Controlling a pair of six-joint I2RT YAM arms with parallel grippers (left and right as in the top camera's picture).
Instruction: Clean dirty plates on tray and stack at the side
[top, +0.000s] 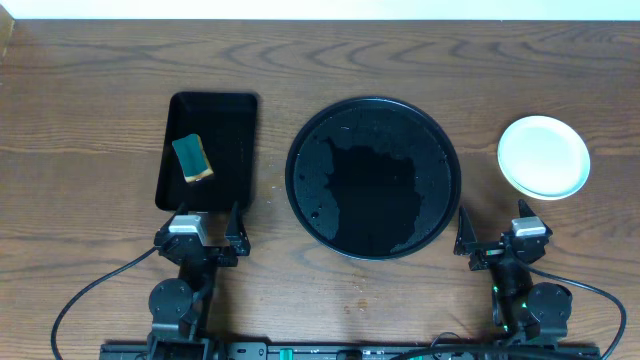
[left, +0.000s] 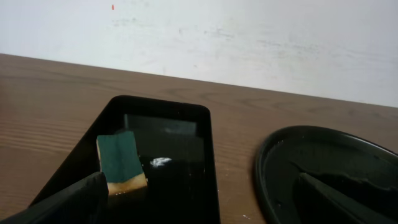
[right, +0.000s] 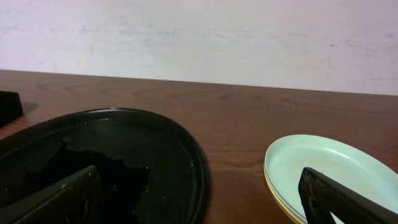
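The plates (top: 544, 157) sit in one stack on the table at the right, a pale blue-white one on top; the right wrist view shows the stack (right: 323, 171) with a pale yellow edge beneath. The large round black tray (top: 373, 177) lies in the middle, wet and holding no plates; it also shows in the left wrist view (left: 329, 168) and right wrist view (right: 112, 162). My left gripper (top: 207, 238) is open and empty near the front edge. My right gripper (top: 497, 240) is open and empty, in front of the plates.
A smaller rectangular black tray (top: 208, 150) at the left holds a green and yellow sponge (top: 192, 158), seen too in the left wrist view (left: 121, 163). Bare wooden table lies around and behind the trays.
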